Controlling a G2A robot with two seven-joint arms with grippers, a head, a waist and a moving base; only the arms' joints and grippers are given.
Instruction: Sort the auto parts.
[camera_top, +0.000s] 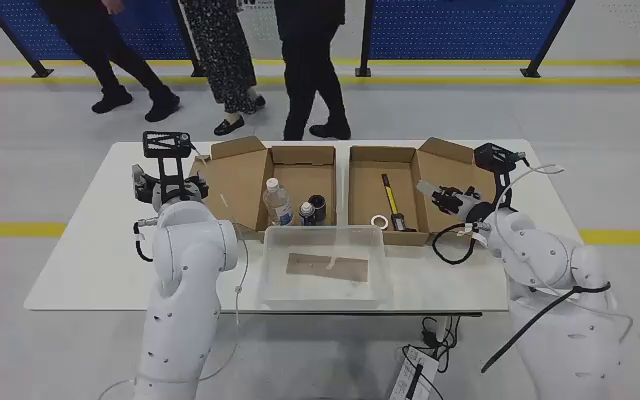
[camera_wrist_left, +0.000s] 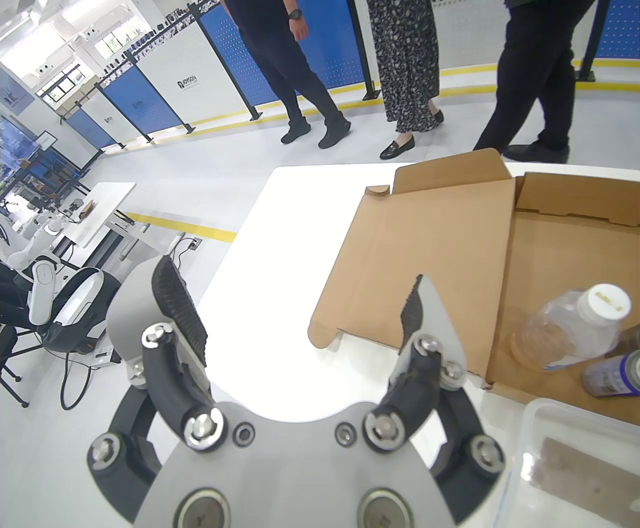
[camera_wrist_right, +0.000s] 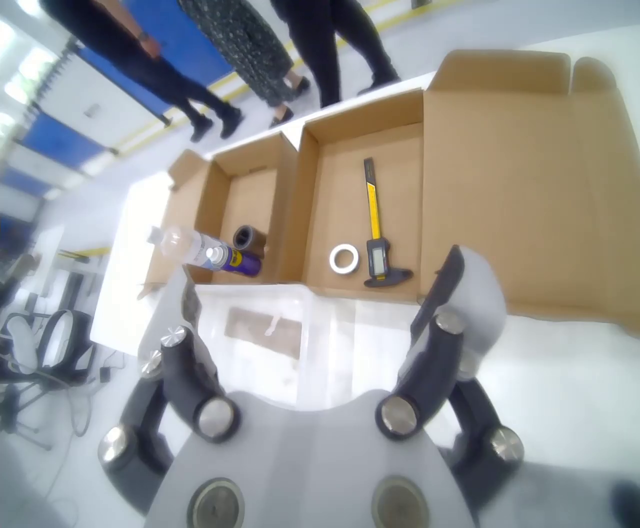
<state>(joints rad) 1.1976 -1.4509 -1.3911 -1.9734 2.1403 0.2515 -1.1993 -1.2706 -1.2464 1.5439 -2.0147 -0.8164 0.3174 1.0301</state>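
Two open cardboard boxes stand side by side at the table's middle. The left box holds a clear bottle, a blue spray can and a black cylinder. In the right box lie a yellow-and-black caliper and a white ring. My left gripper is open and empty over bare table, left of the left box's flap. My right gripper is open and empty too, near the right box's flap, facing both boxes.
A clear plastic bin sits in front of the boxes near the table's front edge, with a brown patch on its bottom. A black cable loops by the right arm. People walk on the floor beyond the far edge.
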